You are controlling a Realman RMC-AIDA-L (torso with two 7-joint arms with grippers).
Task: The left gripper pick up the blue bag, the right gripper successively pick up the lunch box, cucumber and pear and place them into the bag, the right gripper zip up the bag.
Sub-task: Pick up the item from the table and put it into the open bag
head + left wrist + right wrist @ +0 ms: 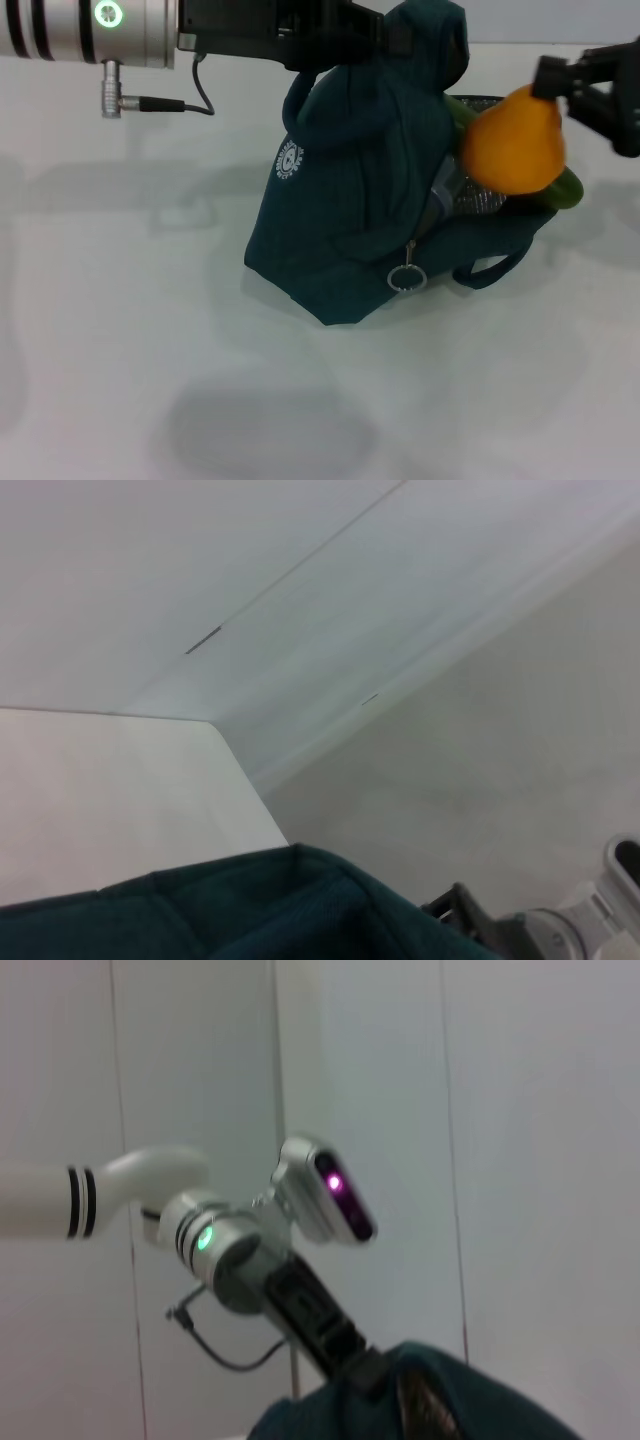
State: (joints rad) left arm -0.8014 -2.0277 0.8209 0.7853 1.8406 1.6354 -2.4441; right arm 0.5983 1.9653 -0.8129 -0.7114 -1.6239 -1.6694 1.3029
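My left gripper [392, 40] reaches in from the upper left and is shut on the top fabric of the blue bag [350, 200], holding it up; the right wrist view shows this left gripper [345, 1352] biting into the bag [450, 1405]. The bag's foil-lined mouth faces right. My right gripper [562, 82] is shut on the stem end of the orange pear [515, 140], which hangs just in front of that opening. The green cucumber [566, 190] pokes out of the mouth behind the pear. A pale edge of the lunch box [443, 187] shows inside.
A ring zipper pull [407, 277] hangs at the bag's lower front, and a loop handle [495, 272] lies on the white table [150, 350]. The left wrist view shows the bag fabric [260, 910], pale walls and part of my right gripper.
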